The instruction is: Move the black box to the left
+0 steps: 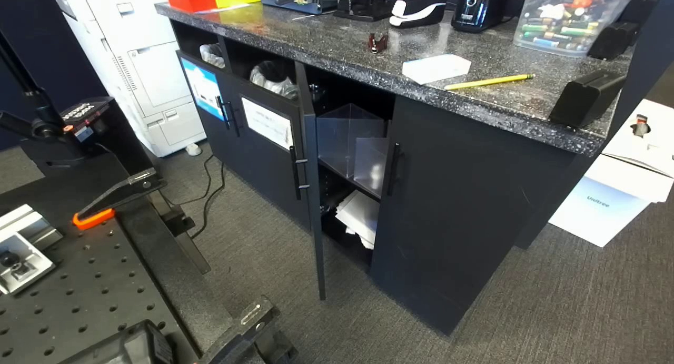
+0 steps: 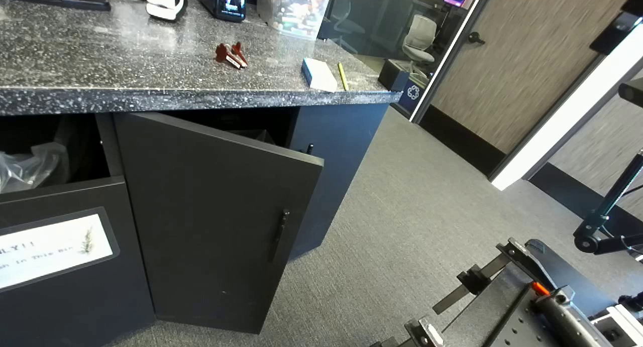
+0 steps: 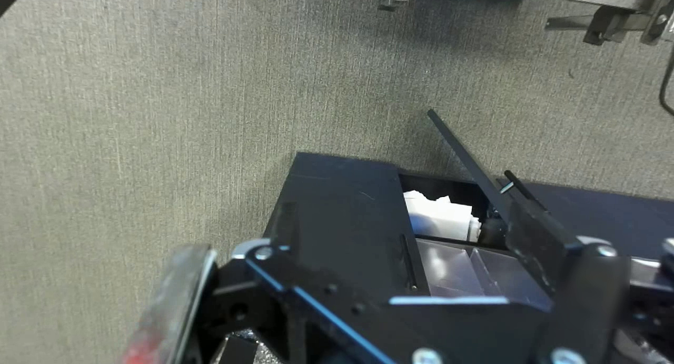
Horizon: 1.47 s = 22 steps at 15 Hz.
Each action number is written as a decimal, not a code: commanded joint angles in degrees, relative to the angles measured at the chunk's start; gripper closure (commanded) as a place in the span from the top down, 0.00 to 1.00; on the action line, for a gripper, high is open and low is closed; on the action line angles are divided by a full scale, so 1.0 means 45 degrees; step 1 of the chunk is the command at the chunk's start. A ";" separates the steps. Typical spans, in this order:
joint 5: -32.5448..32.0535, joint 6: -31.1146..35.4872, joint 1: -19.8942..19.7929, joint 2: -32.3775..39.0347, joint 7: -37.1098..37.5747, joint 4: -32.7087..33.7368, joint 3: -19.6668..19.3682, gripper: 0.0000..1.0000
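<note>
In an exterior view the box [image 2: 394, 76] is found on the bench [image 2: 120, 61], at the near right corner, with the pencil [image 2: 343, 77] near it on the left and the pad [image 2: 321, 76] farther left. A fall would be risked by any push outward, so a low lift over the pencil is to be preferred to a slide.

In the wrist view the gripper [image 3: 413, 248] is seen released, its jaws spread apart and nothing held between them; the cabinet [image 3: 342, 216] and the floor [image 3: 158, 116] are seen beyond. Reaching for the box is judged to be the step in hand: the gripper should be centred over it and squared to its sides before being lowered, then closed evenly so that the box is not nudged.

In an exterior view the box [image 1: 587, 98] is shown plain-sided, straight-edged and matte, its faces shaded between black and charcoal. It looks to be resting flat; whether its near end overhangs the edge cannot be told.
</note>
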 commanded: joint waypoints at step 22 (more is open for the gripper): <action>0.3080 -0.1743 -0.3068 1.4678 0.2202 1.6994 0.1339 1.00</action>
